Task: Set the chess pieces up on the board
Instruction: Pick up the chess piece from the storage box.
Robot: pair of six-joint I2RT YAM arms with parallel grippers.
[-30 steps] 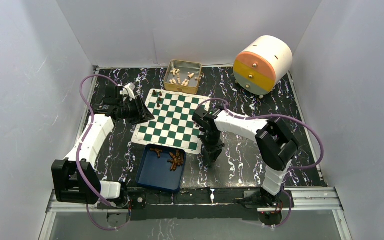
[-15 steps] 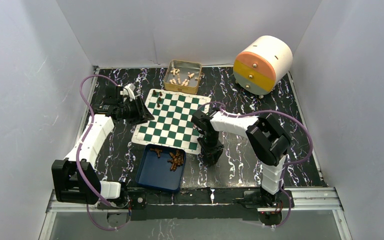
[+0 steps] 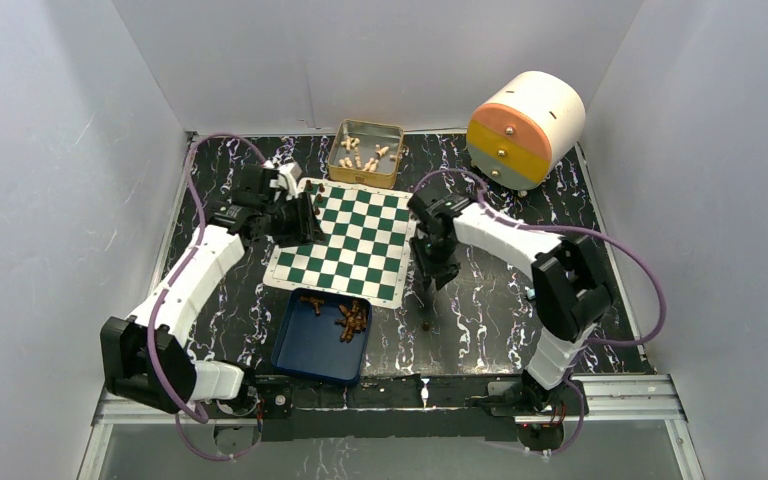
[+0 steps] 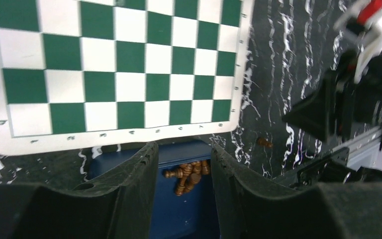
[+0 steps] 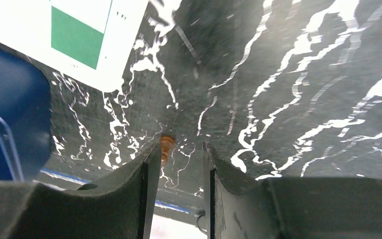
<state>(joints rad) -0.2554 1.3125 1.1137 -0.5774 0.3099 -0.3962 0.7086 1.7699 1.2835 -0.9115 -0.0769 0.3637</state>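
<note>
the right gripper (image 5: 181,152) has lifted and drawn back toward the far side from its low spot just right of the blue tray (image 3: 305,352). its jaws have spread and nothing sits between them. a lone piece (image 3: 426,322) rests on the black marbled table (image 3: 490,310) where the gripper was. it is right of the tray and on the near side of the near-right corner of the board (image 3: 355,240), touching neither. the left gripper (image 4: 184,147) has swung farther in, over the left part of the board, jaws likewise apart with nothing in them. the other dark chess pieces (image 3: 350,320) lie heaped in the right part of the tray, which sits just near of the board's near edge.
</note>
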